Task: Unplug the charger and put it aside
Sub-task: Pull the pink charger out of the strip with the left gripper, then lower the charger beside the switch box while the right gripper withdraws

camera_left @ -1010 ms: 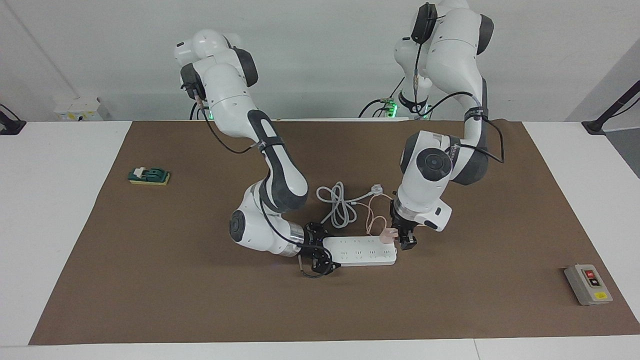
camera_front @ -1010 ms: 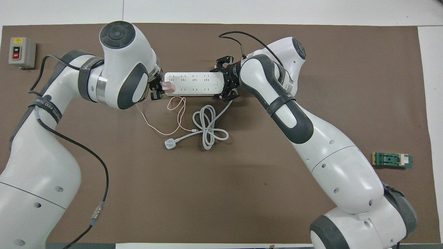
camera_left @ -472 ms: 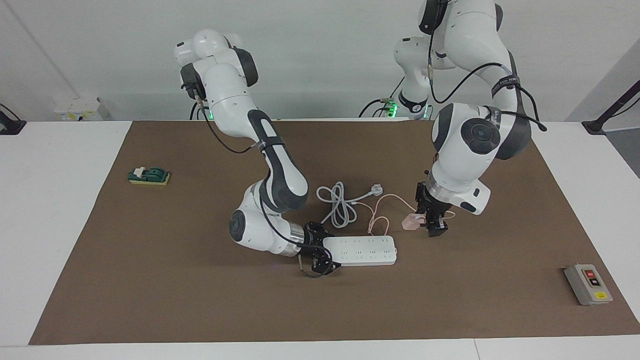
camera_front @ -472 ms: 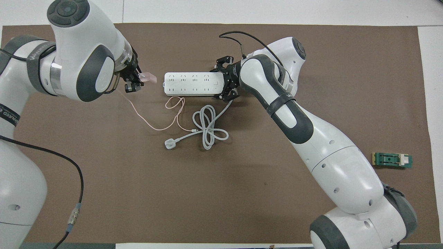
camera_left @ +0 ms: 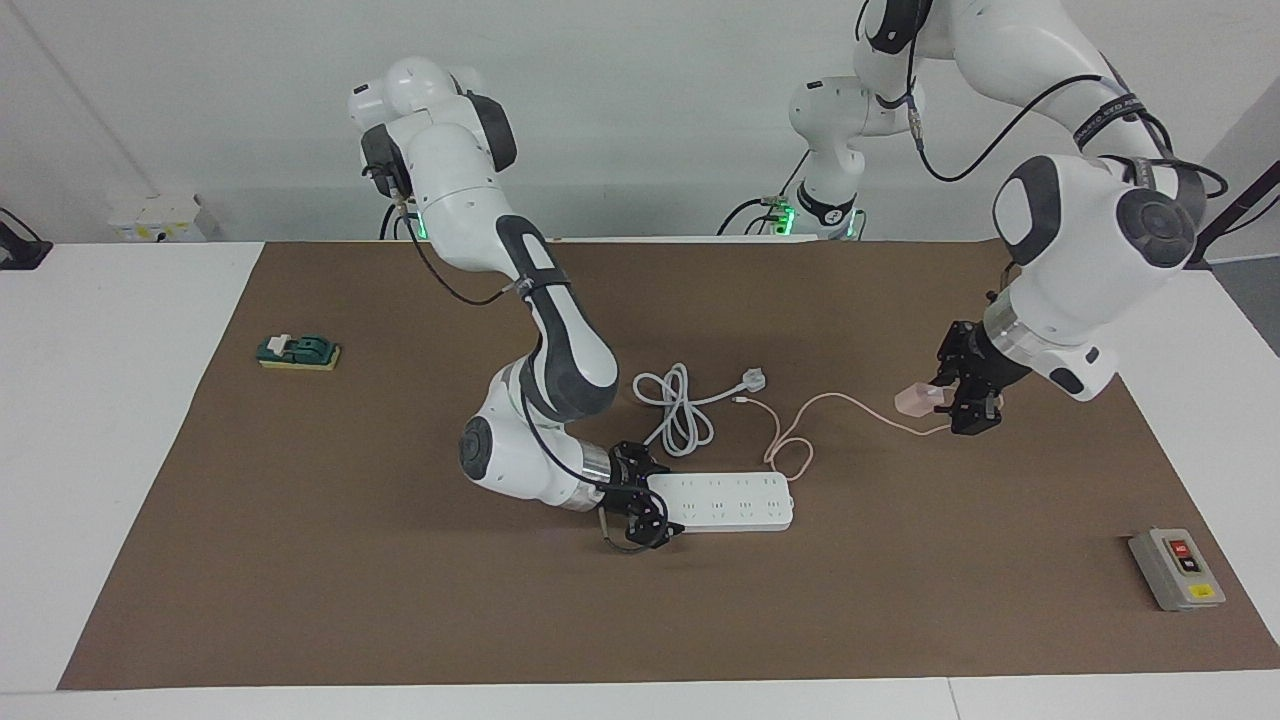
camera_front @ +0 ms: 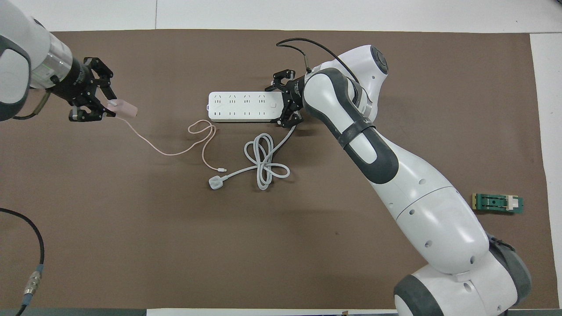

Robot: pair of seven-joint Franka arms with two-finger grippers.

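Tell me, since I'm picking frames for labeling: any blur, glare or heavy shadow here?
Facing view: even light, charger in left pincer sharp, soft shadows under arms. Overhead view: no glare on power strip, right pincer crisp.

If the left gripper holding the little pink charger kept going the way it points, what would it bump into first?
The left gripper points down and toward the power strip, holding the charger. Probably it would meet the bare brown mat first, beside the pink cable; depth is unclear.
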